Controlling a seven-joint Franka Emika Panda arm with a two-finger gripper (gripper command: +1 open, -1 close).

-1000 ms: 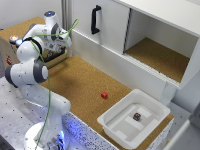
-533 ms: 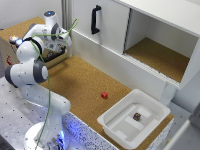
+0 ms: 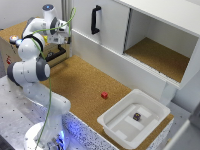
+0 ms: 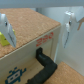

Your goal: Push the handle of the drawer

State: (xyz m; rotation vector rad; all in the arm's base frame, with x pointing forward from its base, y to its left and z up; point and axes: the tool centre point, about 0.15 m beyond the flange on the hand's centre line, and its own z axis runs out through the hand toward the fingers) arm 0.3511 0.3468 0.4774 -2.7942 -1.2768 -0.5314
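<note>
The drawer [image 3: 14, 44] is a tan wooden box at the exterior view's left, partly hidden behind the arm. Its short black bar handle [image 3: 56, 52] sits on the front face, just below my gripper [image 3: 61, 36]. In the wrist view the handle [image 4: 44, 64] shows as a black bar on the tan drawer front [image 4: 20, 62], which carries red and blue markings. My gripper [image 4: 36, 40] hangs above the handle, open, with nothing between its fingers [image 4: 67, 27]. No contact with the handle shows.
A white cabinet with a black vertical loop handle [image 3: 95, 19] and a cork-lined shelf [image 3: 155, 55] stands behind. A small red block [image 3: 104, 95] lies on the cork table. A white tray [image 3: 117, 131] at the front right holds a small dark object [image 3: 136, 116].
</note>
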